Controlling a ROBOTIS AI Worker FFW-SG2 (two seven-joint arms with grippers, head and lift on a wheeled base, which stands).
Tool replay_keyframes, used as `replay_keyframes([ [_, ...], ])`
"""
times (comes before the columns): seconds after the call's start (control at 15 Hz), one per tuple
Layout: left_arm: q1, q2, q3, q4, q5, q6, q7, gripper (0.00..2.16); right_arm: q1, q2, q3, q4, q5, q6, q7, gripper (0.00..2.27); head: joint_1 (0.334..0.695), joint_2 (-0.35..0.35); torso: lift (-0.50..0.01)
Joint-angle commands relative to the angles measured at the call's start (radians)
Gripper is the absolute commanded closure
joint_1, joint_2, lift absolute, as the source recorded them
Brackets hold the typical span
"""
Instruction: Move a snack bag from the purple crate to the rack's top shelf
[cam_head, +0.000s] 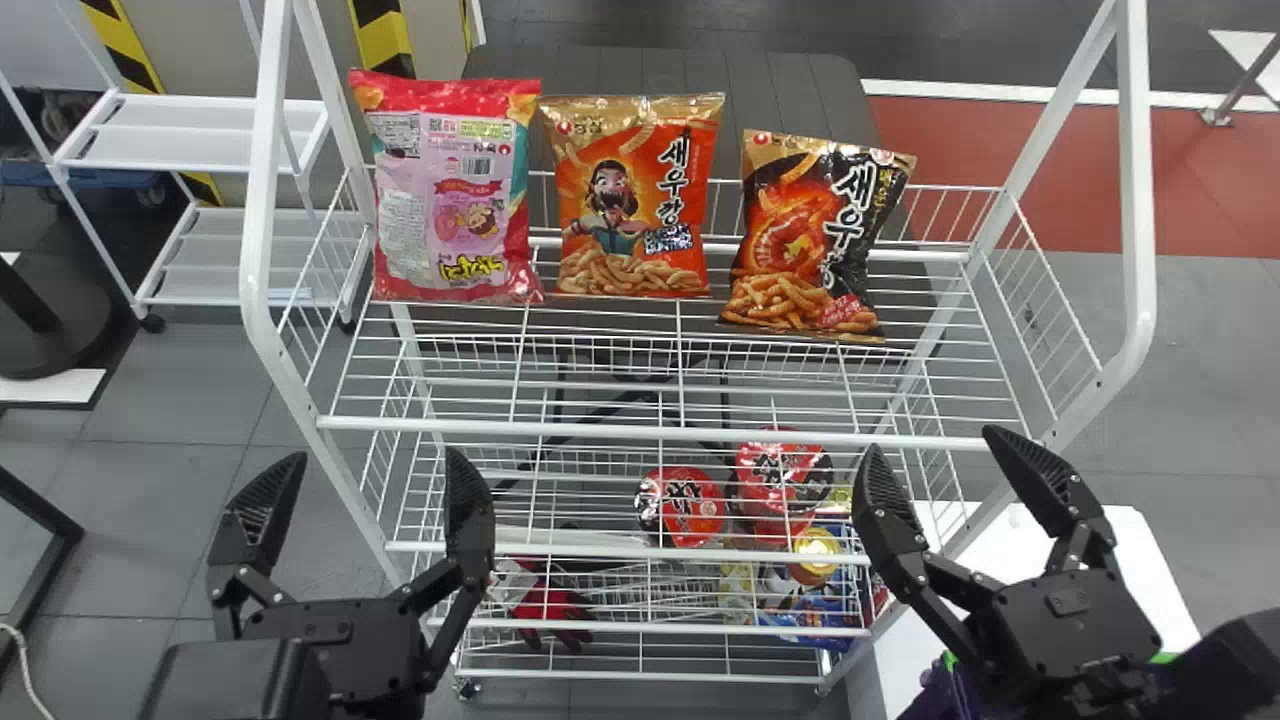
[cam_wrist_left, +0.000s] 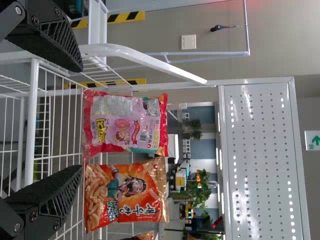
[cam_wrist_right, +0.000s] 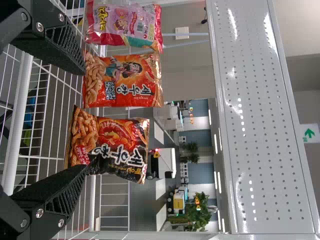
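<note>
Three snack bags stand in a row on the rack's top shelf (cam_head: 640, 375): a pink one (cam_head: 455, 200) at left, an orange one (cam_head: 635, 200) in the middle and a black-and-orange one (cam_head: 815, 240) at right, slightly tilted. My left gripper (cam_head: 370, 490) is open before the shelf's front left, my right gripper (cam_head: 950, 470) open before its front right. In the left wrist view my left gripper (cam_wrist_left: 80, 117) has nothing between its fingers; in the right wrist view my right gripper (cam_wrist_right: 85, 120) stands apart, facing the black-and-orange bag (cam_wrist_right: 107, 145). A purple edge, probably the crate (cam_head: 940, 690), shows beneath the right arm.
Lower shelves hold red round packs (cam_head: 680, 505), other packets and a red glove-like item (cam_head: 550, 610). White rack posts (cam_head: 1137, 200) rise at both sides. A white table (cam_head: 1150, 560) stands at the right, and another white rack (cam_head: 200, 135) at the back left.
</note>
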Motion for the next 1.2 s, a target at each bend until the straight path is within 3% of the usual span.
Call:
replay_keyframes([
  [0.0,0.0,0.0,0.0,0.0,0.0,0.0,0.0,0.14,0.0,0.0,0.0,0.0,-0.001,0.0,0.0,0.17,0.695,-0.039,0.0],
  [1.13,0.0,0.0,0.0,0.003,0.002,0.0,0.002,0.14,0.006,-0.003,0.005,-0.006,0.005,0.009,0.012,0.17,0.695,-0.03,-0.062],
])
